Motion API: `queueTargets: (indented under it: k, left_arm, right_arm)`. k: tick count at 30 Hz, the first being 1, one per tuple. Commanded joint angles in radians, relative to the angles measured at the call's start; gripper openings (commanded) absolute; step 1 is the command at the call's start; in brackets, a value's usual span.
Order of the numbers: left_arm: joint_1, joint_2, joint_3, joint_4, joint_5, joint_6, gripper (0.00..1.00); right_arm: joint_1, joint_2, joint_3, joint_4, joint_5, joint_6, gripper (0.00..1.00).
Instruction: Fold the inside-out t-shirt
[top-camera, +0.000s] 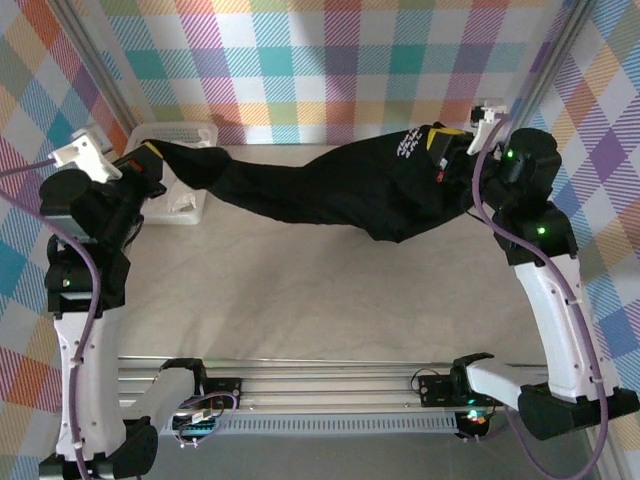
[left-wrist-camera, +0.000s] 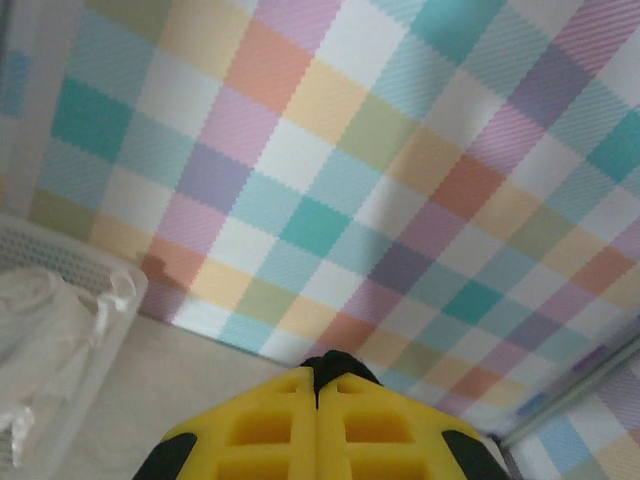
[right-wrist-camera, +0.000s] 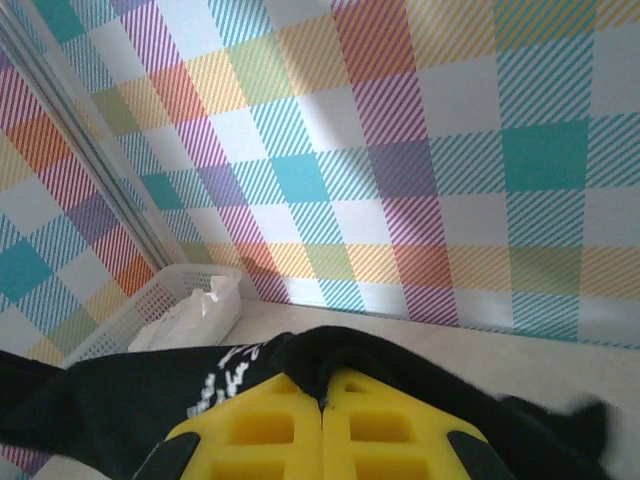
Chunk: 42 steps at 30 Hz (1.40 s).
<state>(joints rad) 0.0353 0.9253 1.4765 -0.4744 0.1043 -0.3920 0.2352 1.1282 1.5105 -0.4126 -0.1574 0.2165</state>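
Observation:
The inside-out t-shirt (top-camera: 320, 190) is black and hangs stretched in the air between my two grippers, sagging toward the table at its right half. White script lettering (top-camera: 408, 146) shows near its right end. My left gripper (top-camera: 150, 150) is shut on the shirt's left end, and a small tuft of black fabric (left-wrist-camera: 340, 368) pokes out between its yellow fingers (left-wrist-camera: 270, 425). My right gripper (top-camera: 447, 137) is shut on the shirt's right end. There the black cloth (right-wrist-camera: 130, 405) bunches over the yellow fingertips (right-wrist-camera: 380, 425), with the lettering (right-wrist-camera: 225, 380) just to their left.
A white basket (top-camera: 190, 132) stands at the back left under the shirt's left end, with a white cloth (right-wrist-camera: 195, 315) inside it. Plaid walls (top-camera: 330, 70) close in the back and both sides. A metal rail (top-camera: 320, 385) runs along the near edge.

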Motion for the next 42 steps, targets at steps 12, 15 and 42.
queueTargets:
  k: [12,15,42]
  left_arm:
    - [0.017,0.019,-0.204,-0.040,0.031,0.044,0.00]
    - [0.017,0.016,-0.241,-0.050,0.023,0.063,0.00]
    - [0.017,0.011,-0.311,-0.035,0.033,0.077,0.00]
  right_arm:
    - [0.035,0.784,0.117,-0.056,-0.086,0.026,0.22]
    - [0.038,0.856,0.155,-0.094,-0.051,-0.009,0.31]
    - [0.213,0.578,-0.385,-0.069,0.203,-0.033,0.35]
